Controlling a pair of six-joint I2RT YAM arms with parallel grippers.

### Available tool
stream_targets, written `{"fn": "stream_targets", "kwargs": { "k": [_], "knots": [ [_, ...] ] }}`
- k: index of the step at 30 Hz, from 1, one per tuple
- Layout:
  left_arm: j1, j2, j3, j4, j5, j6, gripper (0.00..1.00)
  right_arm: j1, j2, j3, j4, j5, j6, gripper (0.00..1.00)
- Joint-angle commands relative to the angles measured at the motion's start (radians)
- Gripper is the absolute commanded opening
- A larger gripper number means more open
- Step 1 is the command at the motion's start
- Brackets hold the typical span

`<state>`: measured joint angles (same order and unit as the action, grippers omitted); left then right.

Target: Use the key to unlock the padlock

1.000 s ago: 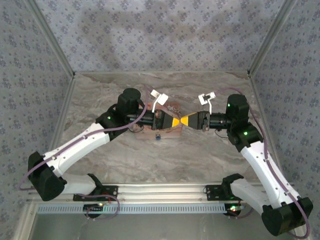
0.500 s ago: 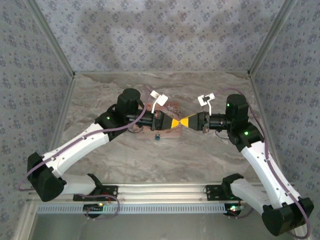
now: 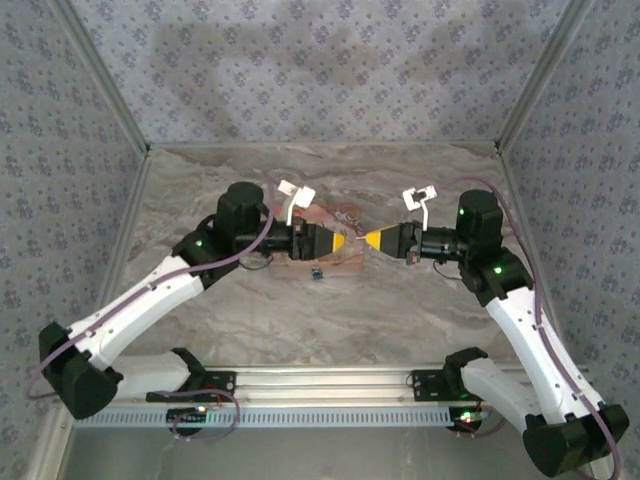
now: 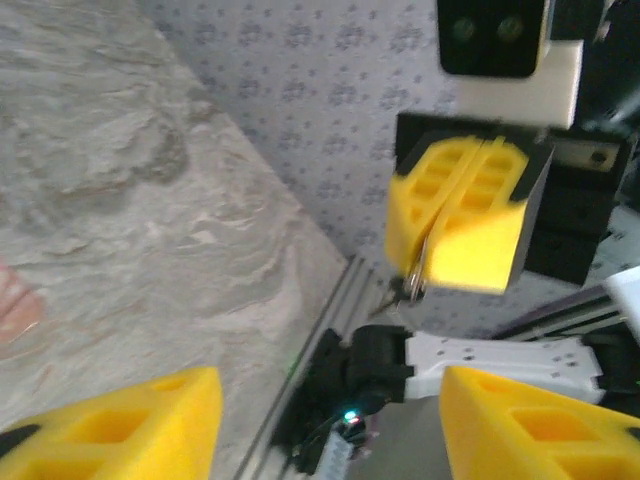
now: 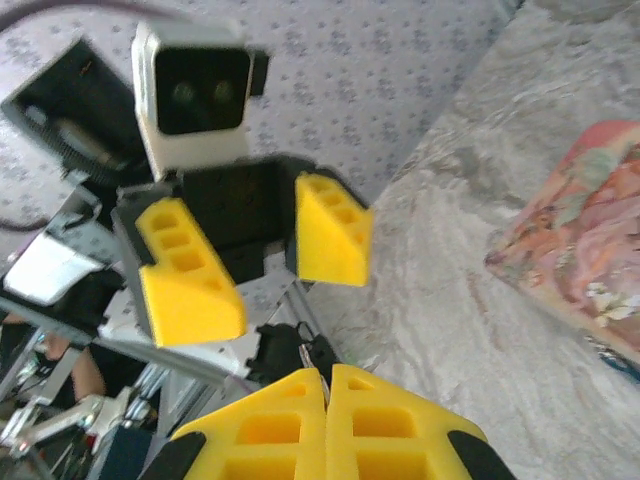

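From my overhead feed the 2 arms reach in from either side and meet nose to nose over the middle of the surface, with a small gap between their yellow tips. The left pincer has its 2 yellow fingers spread wide apart and nothing between them. On its own wrist camera I see one finger at each lower corner of the picture.

The right pincer is pressed together, pad against pad, and a thin sliver of metal pokes out from the seam at its tip: the key. It is small and slightly blurred, so I can't read its teeth or which way it is turned.

The padlock is a tiny bluish-dark speck lying on the surface, just beside the near edge of the pink picture box, under the left arm's wrist and apart from both pincers. I can't tell whether it touches the box. Both pincers hang above the surface at about the same height, facing each other — the box lies flat beneath the left one.
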<state>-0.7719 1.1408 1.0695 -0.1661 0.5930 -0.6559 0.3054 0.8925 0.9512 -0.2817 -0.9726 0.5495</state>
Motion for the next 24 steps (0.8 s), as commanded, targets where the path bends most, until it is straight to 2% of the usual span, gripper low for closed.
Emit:
{"fn": "stream_targets", "kwargs": {
  "k": [1,9,10,11,15,18,22,24],
  "knots": [
    [-0.003,-0.062,-0.073,-0.079,-0.151,-0.007,0.66,0.004,0.009,0.032,-0.066,0.144,-0.053,0.0],
    [-0.077,-0.115,-0.323,-0.015,-0.386,-0.064,0.84,0.069,0.179,0.074,-0.075,0.46,-0.158,0.0],
    [-0.088,-0.112,-0.349,0.005,-0.421,-0.07,0.87,0.084,0.211,0.086,-0.065,0.494,-0.173,0.0],
    [-0.095,-0.109,-0.372,0.031,-0.443,-0.078,0.98,0.098,0.242,0.101,-0.059,0.526,-0.182,0.0],
    [-0.098,-0.074,-0.473,0.161,-0.517,-0.112,0.98,0.145,0.406,0.192,-0.038,0.651,-0.24,0.0],
    [-0.102,-0.059,-0.565,0.333,-0.559,-0.107,0.98,0.145,0.527,0.277,-0.01,0.713,-0.249,0.0],
    [-0.123,-0.042,-0.691,0.593,-0.663,-0.045,0.98,0.151,0.68,0.385,0.003,0.78,-0.275,0.0],
    [-0.127,-0.034,-0.719,0.648,-0.711,-0.013,0.98,0.152,0.752,0.441,-0.005,0.808,-0.285,0.0]
  ]
}}
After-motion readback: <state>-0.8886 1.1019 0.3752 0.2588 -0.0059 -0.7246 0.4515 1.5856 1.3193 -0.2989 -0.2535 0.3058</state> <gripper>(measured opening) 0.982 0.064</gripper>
